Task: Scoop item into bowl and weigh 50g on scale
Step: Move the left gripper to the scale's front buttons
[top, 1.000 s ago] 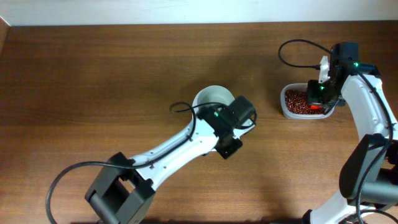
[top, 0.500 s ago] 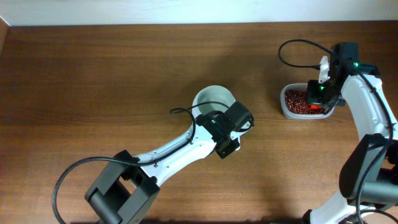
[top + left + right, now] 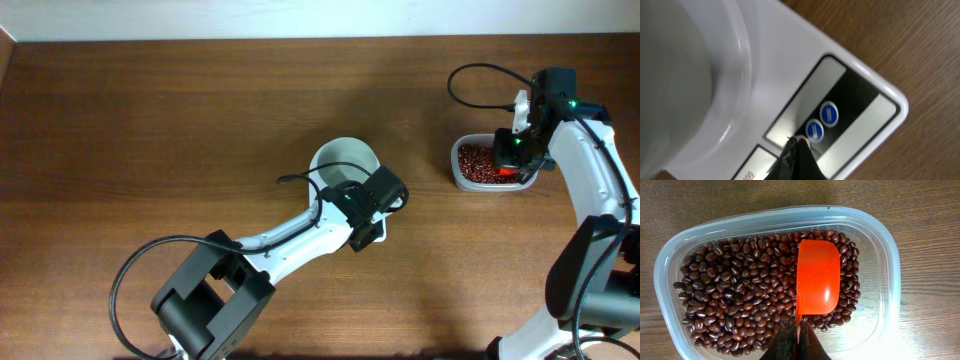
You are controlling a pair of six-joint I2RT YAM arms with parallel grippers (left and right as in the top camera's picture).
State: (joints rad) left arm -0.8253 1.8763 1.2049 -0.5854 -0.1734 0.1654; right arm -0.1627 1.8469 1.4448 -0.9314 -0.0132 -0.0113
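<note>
The white bowl (image 3: 340,158) (image 3: 685,75) stands on the white scale (image 3: 790,65), which my left arm mostly covers in the overhead view. My left gripper (image 3: 797,141) (image 3: 358,192) is shut with nothing in it. Its tip rests on the scale's front panel, right beside the lower of two blue buttons (image 3: 814,131). At the right, the dark red-brown beans (image 3: 740,295) fill a clear plastic tub (image 3: 885,280) (image 3: 470,175). My right gripper (image 3: 799,326) (image 3: 510,160) is shut on the handle of an orange scoop (image 3: 817,277), which lies rounded side up on the beans.
Brown wooden table (image 3: 150,120) all round. A black cable (image 3: 470,75) loops above the tub beside my right arm. A pale wall edge runs along the table's far side.
My left arm has swung a little, its elbow moving right, while the gripper stays at the scale's front. The right arm and scoop have not moved.
</note>
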